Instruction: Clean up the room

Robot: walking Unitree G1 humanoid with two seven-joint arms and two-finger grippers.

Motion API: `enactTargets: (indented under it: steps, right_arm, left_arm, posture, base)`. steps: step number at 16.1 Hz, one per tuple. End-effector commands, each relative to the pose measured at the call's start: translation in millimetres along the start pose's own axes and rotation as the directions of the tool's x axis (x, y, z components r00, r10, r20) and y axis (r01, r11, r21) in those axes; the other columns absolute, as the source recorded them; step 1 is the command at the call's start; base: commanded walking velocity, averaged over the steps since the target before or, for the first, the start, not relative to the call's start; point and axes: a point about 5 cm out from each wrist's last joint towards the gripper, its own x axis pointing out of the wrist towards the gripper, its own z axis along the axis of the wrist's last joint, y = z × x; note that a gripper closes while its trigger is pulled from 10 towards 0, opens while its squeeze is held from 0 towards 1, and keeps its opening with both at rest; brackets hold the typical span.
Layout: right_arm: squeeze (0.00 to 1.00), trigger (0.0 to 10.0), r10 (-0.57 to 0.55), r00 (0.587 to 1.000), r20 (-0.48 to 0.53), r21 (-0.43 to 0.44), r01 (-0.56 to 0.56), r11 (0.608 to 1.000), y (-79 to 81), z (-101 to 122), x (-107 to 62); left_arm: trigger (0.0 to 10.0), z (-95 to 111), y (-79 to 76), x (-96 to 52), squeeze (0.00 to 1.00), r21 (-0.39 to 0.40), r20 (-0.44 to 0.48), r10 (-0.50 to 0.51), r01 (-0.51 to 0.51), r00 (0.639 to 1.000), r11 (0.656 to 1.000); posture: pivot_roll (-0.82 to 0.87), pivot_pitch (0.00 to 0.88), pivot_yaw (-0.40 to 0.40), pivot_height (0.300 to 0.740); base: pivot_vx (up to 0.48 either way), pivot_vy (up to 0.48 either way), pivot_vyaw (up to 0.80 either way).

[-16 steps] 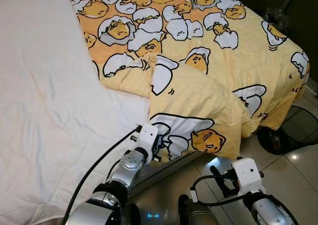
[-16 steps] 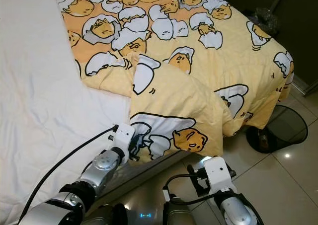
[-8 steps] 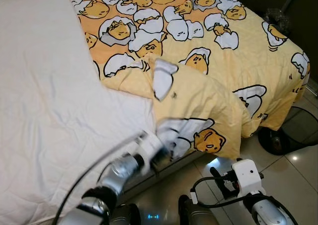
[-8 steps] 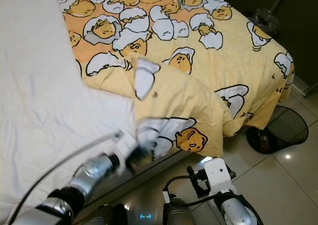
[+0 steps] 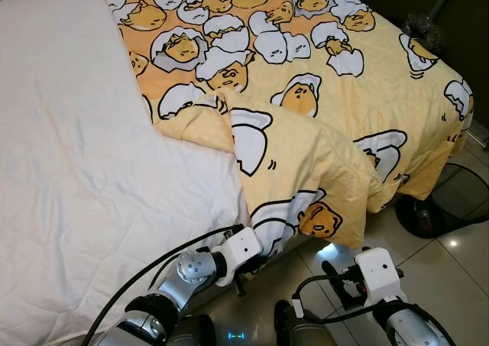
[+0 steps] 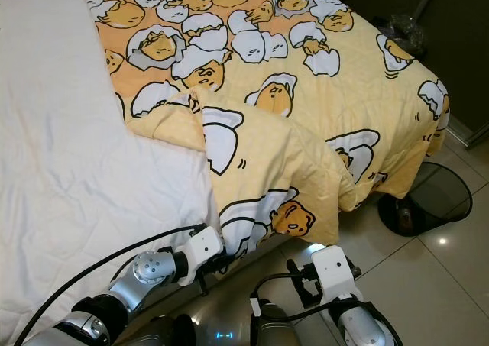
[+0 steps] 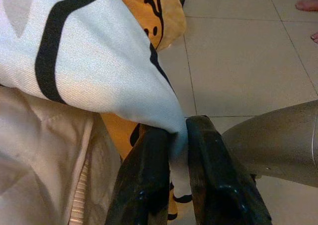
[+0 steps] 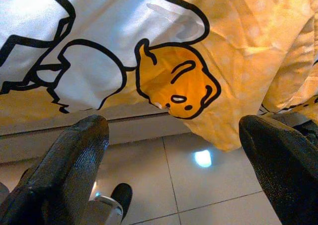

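A yellow blanket (image 5: pixel 306 79) printed with white egg shapes covers the bed from about 12 o'clock round to 3 o'clock in the head views, and one folded corner of it hangs over the bed's near edge at around 5 o'clock. To the 9 o'clock side lies a white sheet (image 5: pixel 84 193), wrinkled, its edge meeting the blanket along a diagonal line.

The left gripper (image 7: pixel 174 150) sits low at the bed's near edge, about 6 o'clock in the left eye view, with its two black fingers (image 7: pixel 146 175) pressed together on a fold of the blanket's hanging corner; the white and orange cloth is caught between them. A black cable (image 5: pixel 160 266) loops from the left arm across the sheet's edge.

The right gripper (image 8: pixel 174 150) hangs lower, over the tiled floor (image 5: pixel 451 270) at about 5 o'clock, just below the drooping corner. Its fingers (image 8: pixel 74 160) are spread wide apart and hold nothing, the blanket's printed face above them.

At 3 to 4 o'clock, beside the foot of the bed, a dark round wire basket (image 5: pixel 443 201) stands on the tiles
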Motion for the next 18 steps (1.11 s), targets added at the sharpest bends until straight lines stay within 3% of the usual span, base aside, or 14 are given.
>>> enactTargets:
  steps: [1,14,18]
  right_arm:
    - [0.00,10.0,0.006,1.000,-0.020,-0.012,-0.007,1.000,0.1,-5.7,-2.9]
    - [0.00,10.0,0.015,1.000,-0.019,-0.021,-0.015,1.000,0.3,-5.1,-1.5]
    - [0.00,10.0,0.014,1.000,-0.020,-0.023,-0.014,1.000,-0.4,-4.8,-1.2]
  left_arm:
    - [10.0,-2.6,-4.7,0.4,0.00,-0.005,0.002,0.000,0.000,1.000,1.000]
    - [10.0,0.7,-0.4,0.9,0.00,-0.073,0.040,0.093,-0.090,0.995,0.993]
    - [10.0,0.6,-1.4,1.5,0.00,-0.062,0.035,0.101,-0.099,0.994,0.993]
  posture:
    - [-0.27,0.175,-0.004,0.740]
    - [-0.26,0.175,-0.009,0.740]
    - [-0.27,0.173,-0.009,0.740]
  base:
    - [0.000,0.000,0.00]
    - [0.000,0.000,0.00]
    - [-0.367,0.000,0.00]
